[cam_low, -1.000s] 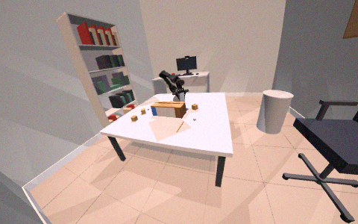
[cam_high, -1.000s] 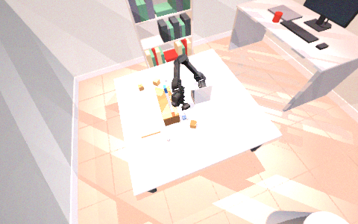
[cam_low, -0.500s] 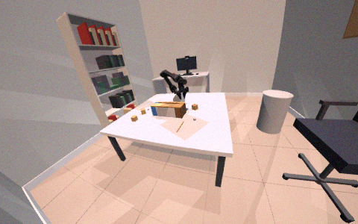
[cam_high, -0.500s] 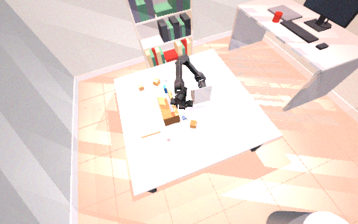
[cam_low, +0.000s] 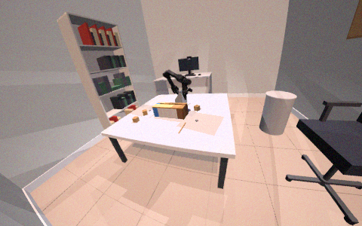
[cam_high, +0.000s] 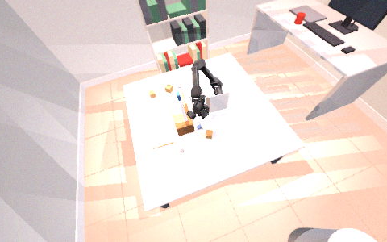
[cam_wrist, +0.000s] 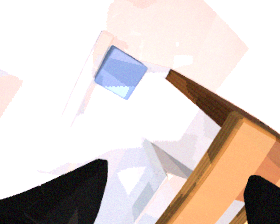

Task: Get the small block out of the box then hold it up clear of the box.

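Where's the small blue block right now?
On the table, out of the box: the top view shows the blue block just off the box's wooden end, beside an orange cube.

Single dark arm (cam_high: 200, 77), seen near the centre of the top view, rising from its base at the upper middle of the frame, folding at the elbow and reaching down toward frame centre. Gripper (cam_high: 198, 110) pointed downward, jaws partly open with nothing between them. In the wrist view, the two black fingertips occupy the lower left and lower right corners.
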`<state>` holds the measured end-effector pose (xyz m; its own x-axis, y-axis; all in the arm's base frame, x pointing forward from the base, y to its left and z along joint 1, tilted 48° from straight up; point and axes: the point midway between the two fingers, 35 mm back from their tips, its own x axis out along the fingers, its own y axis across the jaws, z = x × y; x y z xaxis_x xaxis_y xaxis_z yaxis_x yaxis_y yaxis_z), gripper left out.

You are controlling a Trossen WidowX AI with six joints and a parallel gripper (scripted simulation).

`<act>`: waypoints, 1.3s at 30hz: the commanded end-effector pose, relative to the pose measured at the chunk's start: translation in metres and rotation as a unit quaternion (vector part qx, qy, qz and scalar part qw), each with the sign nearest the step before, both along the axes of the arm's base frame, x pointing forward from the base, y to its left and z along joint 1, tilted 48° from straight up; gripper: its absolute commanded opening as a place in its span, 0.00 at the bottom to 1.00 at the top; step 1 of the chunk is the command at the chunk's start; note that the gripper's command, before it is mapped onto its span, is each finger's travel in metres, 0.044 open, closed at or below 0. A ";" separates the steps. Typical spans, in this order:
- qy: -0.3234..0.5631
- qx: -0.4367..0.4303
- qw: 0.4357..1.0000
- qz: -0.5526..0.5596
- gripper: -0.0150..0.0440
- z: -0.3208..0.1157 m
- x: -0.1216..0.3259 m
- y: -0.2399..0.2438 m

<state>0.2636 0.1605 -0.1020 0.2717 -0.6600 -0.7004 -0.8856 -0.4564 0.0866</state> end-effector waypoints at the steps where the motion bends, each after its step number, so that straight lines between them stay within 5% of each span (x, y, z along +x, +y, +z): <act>1: 0.250 -0.168 0.896 0.327 0.74 -0.003 -0.006 0.011; 7: 0.327 -0.212 0.827 0.405 0.74 -0.003 -0.007 0.013; 29: 0.328 -0.213 0.826 0.406 0.74 -0.005 -0.007 0.011; 39: 0.327 -0.215 0.826 0.405 0.74 -0.067 -0.004 -0.057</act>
<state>0.2616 0.1254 -0.1546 0.3968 -0.6671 -0.6305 -0.0046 -0.6883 0.7254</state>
